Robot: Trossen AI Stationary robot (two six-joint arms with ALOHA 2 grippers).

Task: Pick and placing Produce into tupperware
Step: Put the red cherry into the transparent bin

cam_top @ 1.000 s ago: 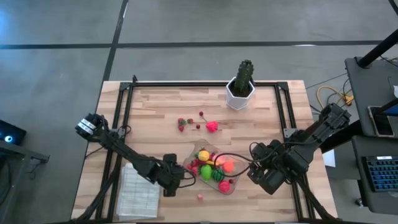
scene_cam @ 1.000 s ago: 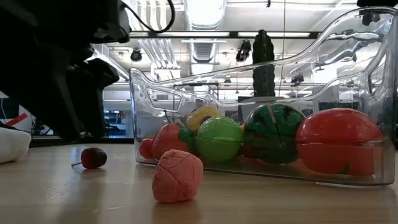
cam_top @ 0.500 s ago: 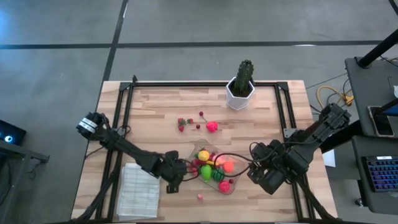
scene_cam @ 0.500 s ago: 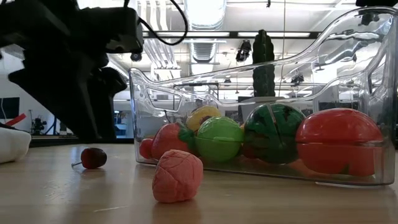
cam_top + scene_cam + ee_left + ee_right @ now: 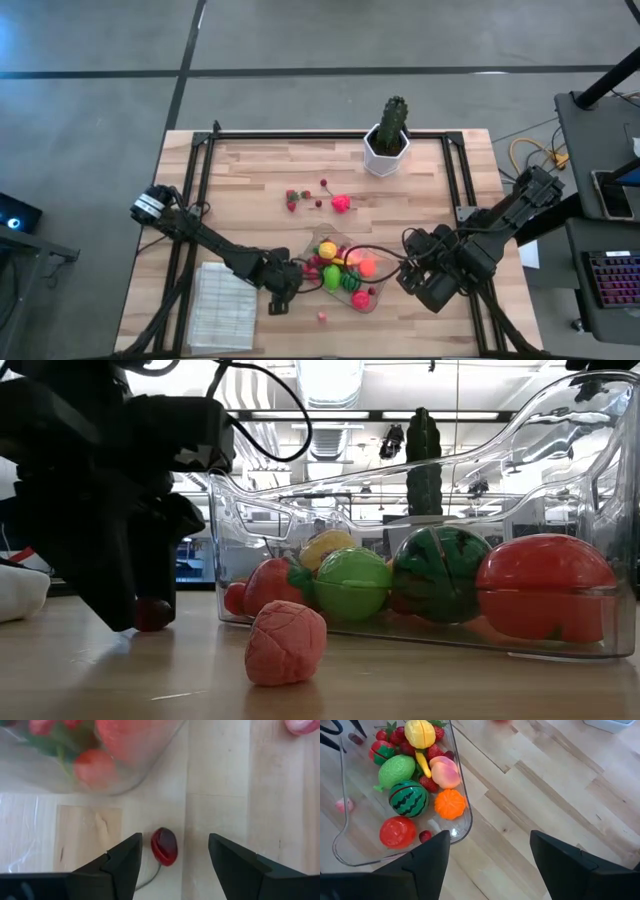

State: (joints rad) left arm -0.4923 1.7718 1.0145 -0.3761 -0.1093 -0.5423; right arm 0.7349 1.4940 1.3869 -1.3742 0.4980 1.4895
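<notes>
At the tupperware's (image 5: 372,296) 9 o'clock corner, the left pincer (image 5: 172,851) stands released astride a loose cherry (image 5: 164,846) to grasp it; right pincer (image 5: 487,851) released, waiting at 3 o'clock.

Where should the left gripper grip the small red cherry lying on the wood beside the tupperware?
Grip the cherry across its round body, from straight above. It lies flat on the table clear of the tupperware, its thin stem trailing aside. The open left gripper already straddles it.
</notes>
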